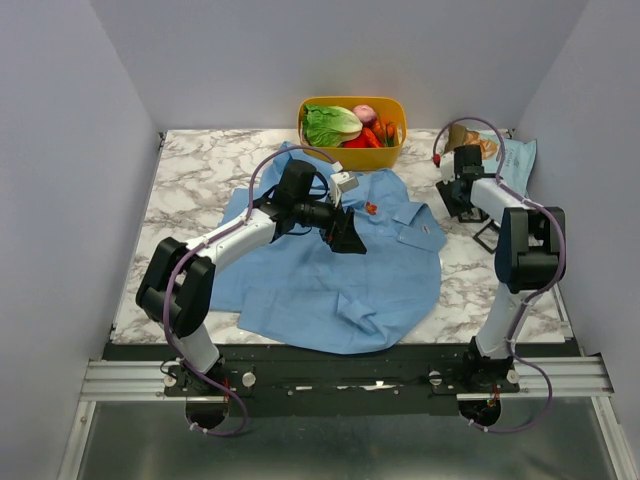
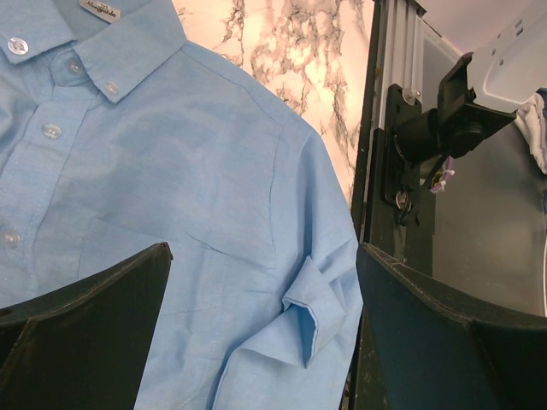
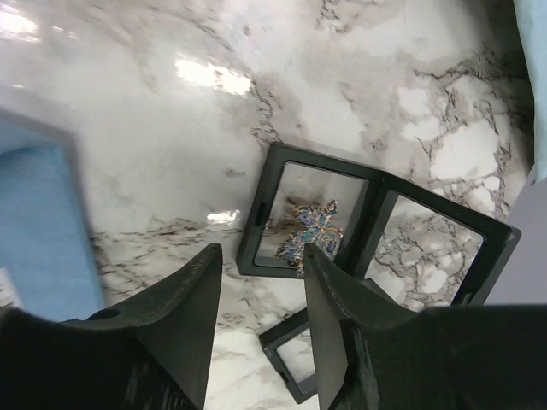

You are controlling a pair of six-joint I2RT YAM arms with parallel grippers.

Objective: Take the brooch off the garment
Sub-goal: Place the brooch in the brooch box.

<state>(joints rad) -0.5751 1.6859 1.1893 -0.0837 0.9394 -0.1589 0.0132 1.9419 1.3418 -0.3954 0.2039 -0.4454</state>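
The light-blue shirt [image 1: 330, 270] lies spread on the marble table, collar toward the back right. A tiny orange brooch [image 1: 371, 208] sits on it near the collar. My left gripper [image 1: 345, 232] hovers over the shirt just left of and nearer than the brooch, jaws wide open and empty. The left wrist view shows the shirt [image 2: 171, 188], its buttons and a folded cuff [image 2: 312, 299] between the open gripper [image 2: 263, 329]; the brooch is out of that view. My right gripper [image 1: 458, 195] is open and empty over black display frames [image 3: 376, 231], away from the shirt.
A yellow basket [image 1: 398, 135] of vegetables stands at the back behind the collar. One black frame holds a glittery blue ornament [image 3: 312, 231]. A pale blue bag [image 1: 518, 160] and a tan item lie at the back right. The table's front rail [image 2: 385, 171] shows beside the sleeve.
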